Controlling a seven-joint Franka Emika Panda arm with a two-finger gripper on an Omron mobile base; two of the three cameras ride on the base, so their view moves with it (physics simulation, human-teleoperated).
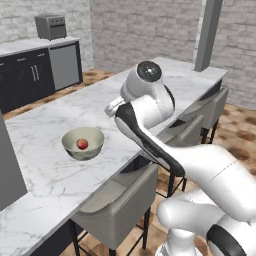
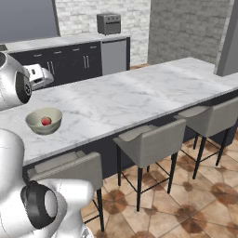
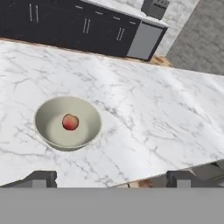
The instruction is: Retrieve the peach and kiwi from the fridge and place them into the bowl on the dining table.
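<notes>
The pale beige-green bowl (image 1: 83, 143) (image 2: 44, 121) (image 3: 68, 123) stands on the white marble dining table (image 1: 55, 120) (image 2: 139, 95) (image 3: 153, 113). The reddish-orange peach (image 1: 82, 144) (image 2: 46, 121) (image 3: 70, 122) lies inside it, near the middle. My gripper (image 3: 113, 178) hovers above the table, back from the bowl and toward the stool side. It is open, its fingertips (image 3: 41, 178) far apart with nothing between them. The hand (image 1: 114, 106) (image 2: 38, 76) sits high over the table. The kiwi and the fridge are out of view.
Grey stools (image 1: 120, 205) (image 2: 151, 142) line the table's near side. Dark cabinets (image 1: 25, 77) (image 2: 69, 60) with a grey appliance (image 1: 65, 65) and a toaster oven (image 1: 51, 26) (image 2: 109, 23) run along the far wall. A grey pillar (image 1: 209, 32) rises at the table's far end.
</notes>
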